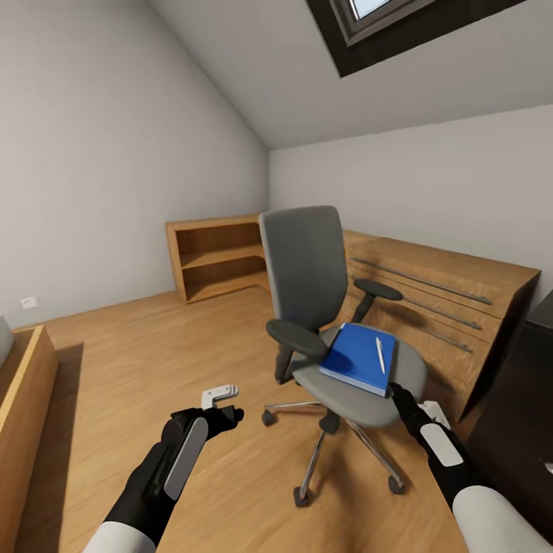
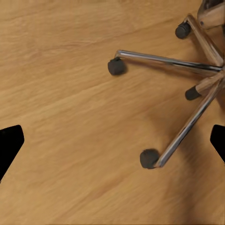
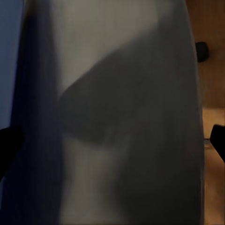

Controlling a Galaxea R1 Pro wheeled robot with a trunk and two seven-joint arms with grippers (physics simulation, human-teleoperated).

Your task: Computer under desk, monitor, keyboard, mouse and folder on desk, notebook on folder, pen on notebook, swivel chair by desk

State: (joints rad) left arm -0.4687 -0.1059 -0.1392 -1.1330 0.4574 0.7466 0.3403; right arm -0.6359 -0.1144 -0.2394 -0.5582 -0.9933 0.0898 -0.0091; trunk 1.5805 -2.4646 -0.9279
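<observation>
Lowest in the head view, two black forearms with white upper sleeves are seen reaching forward over the light wooden floor (image 1: 115, 361). At lower left, the left end effector (image 1: 223, 399) is held above bare floor, its pale fingers (image 1: 217, 394) standing apart; in the left wrist view its two dark tips sit at opposite edges of the picture with floor between them, so it is spread and holds nothing. At lower right, the right end effector (image 1: 401, 393) is placed at the front edge of the seat, touching or just beside the near corner of the folder (image 1: 359, 357); whether it is parted or closed cannot be told from the head view, and the right wrist view is taken up by blurred grey seat with a blue strip along one edge.

Centre frame, the swivel chair (image 1: 307, 269) is seen on its chrome star base, castors on the floor. The bright blue folder lies flat on the seat, and the whitish pen (image 1: 379, 355) lies on the folder towards its right side.

Behind the chair, a light wooden drawer unit (image 1: 445, 299) runs along the far wall. At far left centre, an open wooden shelf bench (image 1: 215, 257) stands in the corner. At upper right, a dark-framed skylight (image 1: 384, 23) is set in the sloped ceiling.
</observation>
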